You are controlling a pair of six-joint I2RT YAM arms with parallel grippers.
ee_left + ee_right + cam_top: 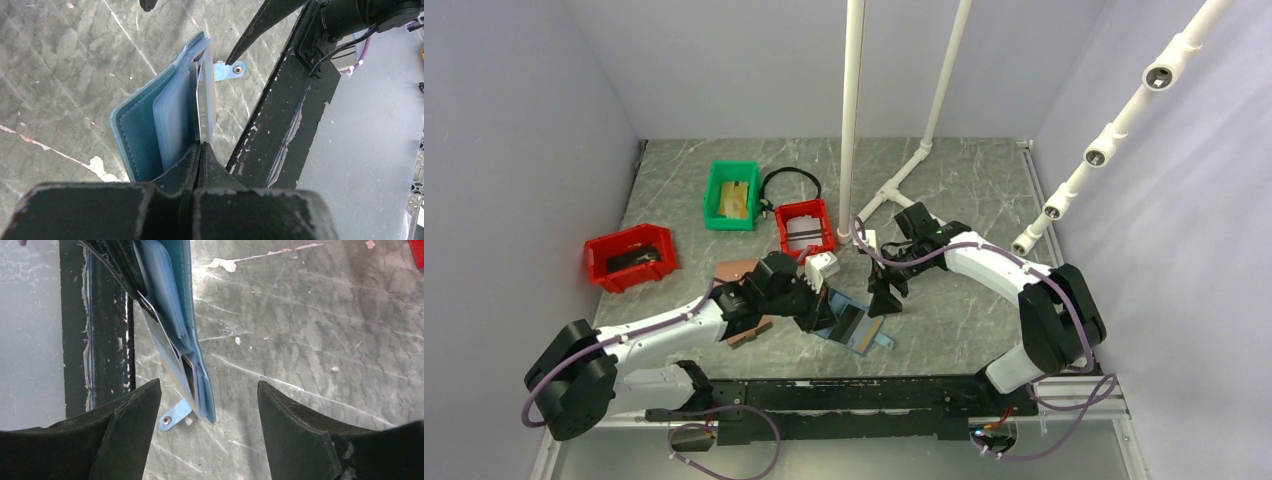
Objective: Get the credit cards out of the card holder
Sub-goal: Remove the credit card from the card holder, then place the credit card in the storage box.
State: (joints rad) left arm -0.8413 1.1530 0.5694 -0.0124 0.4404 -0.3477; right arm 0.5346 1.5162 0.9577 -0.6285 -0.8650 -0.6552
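Found card holder [860, 330] splayed open on worktop [964, 180], centre-front. Saw left end effector [200, 145] pinched on one inner leaf, credit cards [207, 107] edge-on in pockets. Logged right end effector [207, 390] spread, hovering at card holder's 1 o'clock, gripping nothing. Noted brown wallet [736, 270] at 9 o'clock beside left arm, red bin [805, 228] at 11, white pipe [852, 110] at 12, green bin [731, 195] farther out at 10.

We see a green bin [714, 196] with a tan item [736, 200] and a red bin [600, 262] with a dark item [634, 260]. A small red bin [805, 208] sits near a black cable loop [790, 174]. A brown wallet [736, 270] lies on the marble table [964, 180]. White pipes [852, 100] stand at the back.
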